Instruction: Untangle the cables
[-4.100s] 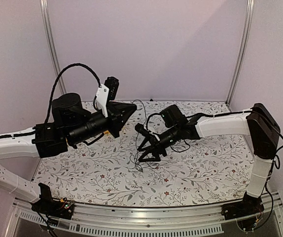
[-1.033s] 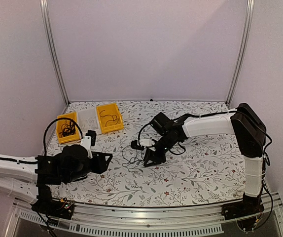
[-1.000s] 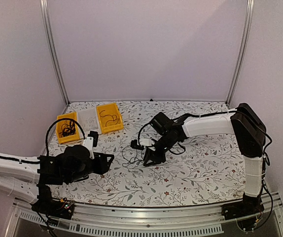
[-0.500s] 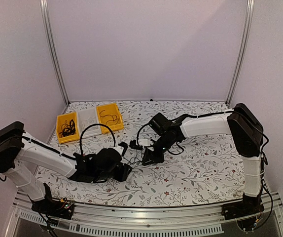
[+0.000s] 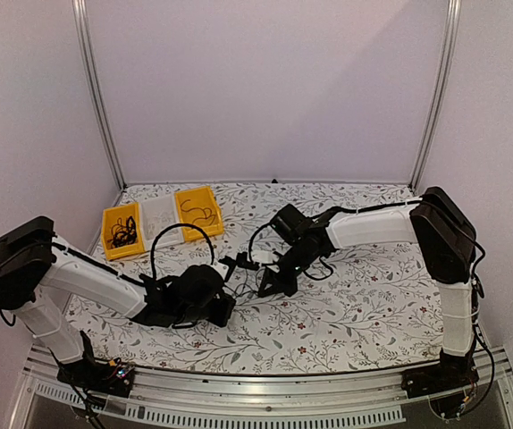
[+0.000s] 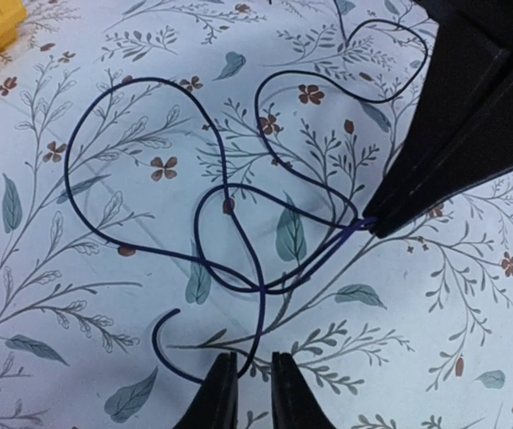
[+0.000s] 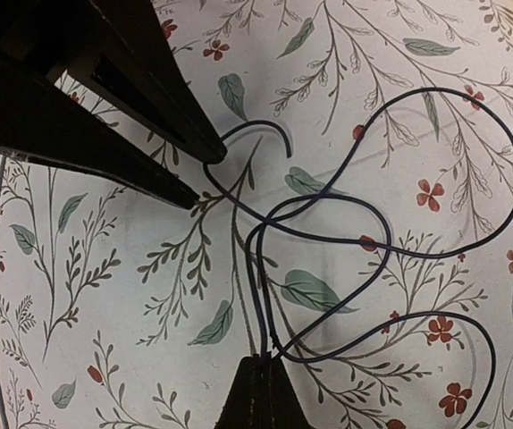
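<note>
**Surface** [image 5: 364, 304]: floral-print sheet. Qty on it: 1 loose tangle, 2 yellow bins, 1 clear tray.

**Cables** [image 6: 263, 313]: thin dark wire lying flat at approx. centre of the surface, between the 2 end effectors.
- At least 3 overlapping loops.
- 1 free hooked end shows, just left of the L tips.
- No. of separate wires in the tangle: cannot tell.

**Left end effector** [image 6: 249, 362]: reaches in from the near-left, tips low over the surface at the near edge of the tangle.
- Its 2 fingers [image 6: 216, 398] stand narrow, w/ a small gap visible between them.
- 1 strand runs toward that gap. Whether it is pinched: cannot tell.

**Right end effector** [image 7: 261, 362]: reaches in from the far-right.
- Both fingers are pressed together, no gap.
- It is clamped on the cables where 2 strands converge into the tip, at the right edge of the tangle.
- The 2 end effectors are near each other, not touching.

**Bins:** all at far left, well apart from the tangle.
- Left yellow bin [image 5: 122, 254] holds 1 dark wire bundle [image 5: 122, 234].
- Right yellow bin [image 5: 201, 234] holds 1 coiled wire [image 5: 198, 214].
- Clear tray [image 5: 160, 214] sits between them. Contents: cannot tell.
</note>
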Controlling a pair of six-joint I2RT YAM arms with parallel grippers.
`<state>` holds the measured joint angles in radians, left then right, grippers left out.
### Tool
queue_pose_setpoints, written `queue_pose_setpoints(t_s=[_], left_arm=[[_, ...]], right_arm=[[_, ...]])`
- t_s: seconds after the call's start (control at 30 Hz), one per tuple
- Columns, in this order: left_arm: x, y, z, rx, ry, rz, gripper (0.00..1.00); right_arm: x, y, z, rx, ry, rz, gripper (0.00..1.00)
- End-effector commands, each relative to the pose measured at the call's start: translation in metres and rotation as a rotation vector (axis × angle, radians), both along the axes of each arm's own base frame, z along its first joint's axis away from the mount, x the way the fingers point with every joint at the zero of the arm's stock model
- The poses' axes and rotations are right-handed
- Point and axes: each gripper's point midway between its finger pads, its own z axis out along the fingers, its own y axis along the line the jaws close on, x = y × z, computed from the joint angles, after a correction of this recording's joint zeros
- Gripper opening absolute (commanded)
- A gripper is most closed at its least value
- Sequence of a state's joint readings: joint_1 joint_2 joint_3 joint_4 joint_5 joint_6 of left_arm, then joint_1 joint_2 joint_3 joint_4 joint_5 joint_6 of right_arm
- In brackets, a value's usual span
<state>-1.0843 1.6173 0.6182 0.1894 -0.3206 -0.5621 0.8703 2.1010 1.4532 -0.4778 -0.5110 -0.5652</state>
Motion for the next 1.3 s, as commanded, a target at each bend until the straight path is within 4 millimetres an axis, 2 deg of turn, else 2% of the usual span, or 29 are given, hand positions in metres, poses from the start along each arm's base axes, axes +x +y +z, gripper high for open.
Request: queue_pose_setpoints(t_s=[0.0,0.03,0.2,0.53,0.6,0.67,0.73,0.77,0.83,1.03,1.07,1.1,1.27], left_arm=[[0.004,0.002,-0.002,0.004,-0.002,-0.005,0.05],[0.004,0.003,-0.003,0.006,-0.002,-0.002,0.01],[0.009,0.019,0.012,0.035,-0.046,0.049,0.00],[0.012,0.100,0.063,-0.016,-0.178,0.240,0.00],[0.008,0.104,0.072,-0.061,-0.198,0.216,0.00],[-0.001,0.085,0.087,-0.149,-0.227,0.087,0.02],[-0.004,0.071,0.098,-0.212,-0.242,0.025,0.31],[-0.003,0.065,0.101,-0.222,-0.249,0.003,0.41],[0.002,0.050,0.101,-0.185,-0.256,-0.045,0.50],[0.030,-0.006,0.079,0.014,-0.265,-0.199,0.52],[0.036,-0.013,0.070,0.049,-0.265,-0.214,0.52],[0.041,-0.020,0.073,0.055,-0.287,-0.225,0.51],[0.072,-0.043,0.043,0.091,-0.275,-0.310,0.51]], right_arm=[[0.004,0.011,0.007,0.035,-0.016,0.009,0.00],[0.004,0.011,0.007,0.033,-0.021,0.006,0.00],[0.012,-0.002,0.013,0.017,-0.059,-0.022,0.00],[0.061,-0.057,0.042,0.040,-0.080,-0.176,0.00],[0.069,-0.068,0.045,0.042,-0.085,-0.205,0.00],[0.071,-0.073,0.048,0.046,-0.093,-0.212,0.00],[0.069,-0.074,0.048,0.046,-0.094,-0.207,0.00],[0.068,-0.074,0.047,0.049,-0.090,-0.204,0.00],[0.067,-0.073,0.044,0.051,-0.073,-0.200,0.00],[0.067,-0.072,0.042,0.049,-0.061,-0.205,0.00],[0.066,-0.072,0.040,0.046,-0.059,-0.203,0.00],[0.065,-0.073,0.040,0.045,-0.057,-0.202,0.00],[0.061,-0.074,0.038,0.046,-0.047,-0.190,0.00]])
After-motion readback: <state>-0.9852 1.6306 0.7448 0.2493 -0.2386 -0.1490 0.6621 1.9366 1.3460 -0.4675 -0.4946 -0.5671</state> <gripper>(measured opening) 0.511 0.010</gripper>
